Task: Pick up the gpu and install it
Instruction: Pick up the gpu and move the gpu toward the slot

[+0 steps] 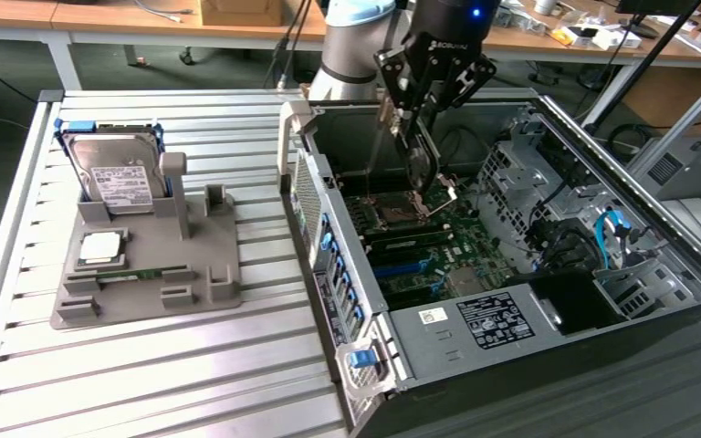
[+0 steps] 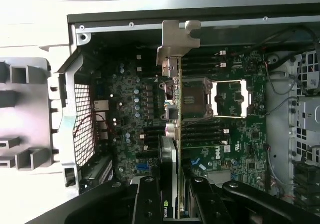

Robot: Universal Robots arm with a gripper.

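The pincer (image 1: 429, 99) is clamped on the gpu (image 1: 419, 157). Its two black fingers (image 2: 149, 200) squeeze the thin card from both sides. The gpu hangs down from the pincer, standing on its edge, over the open computer box (image 1: 314, 239). It is above the green board (image 1: 438, 257) that lies on the floor of the box, near the square metal socket (image 1: 400, 215). I cannot tell if the card's low end touches the board.

In the wrist view the gpu (image 2: 169, 156) is seen from its thin edge, running away from the pincer (image 2: 173, 196). Its silver metal bracket (image 2: 177, 37) is at the far end, close to the wall of the box (image 2: 125, 26). The board (image 2: 131, 99) and the socket (image 2: 229, 97) lie below it.

On the exterior view's left sits a grey holder (image 1: 211, 266) on the ribbed metal table (image 1: 143, 388) — well apart from the box. A silver hard drive (image 1: 117, 173) with a white label stands up in the holder. A square chip (image 1: 99, 246) and a narrow green memory stick (image 1: 131, 274) lie flat in it.
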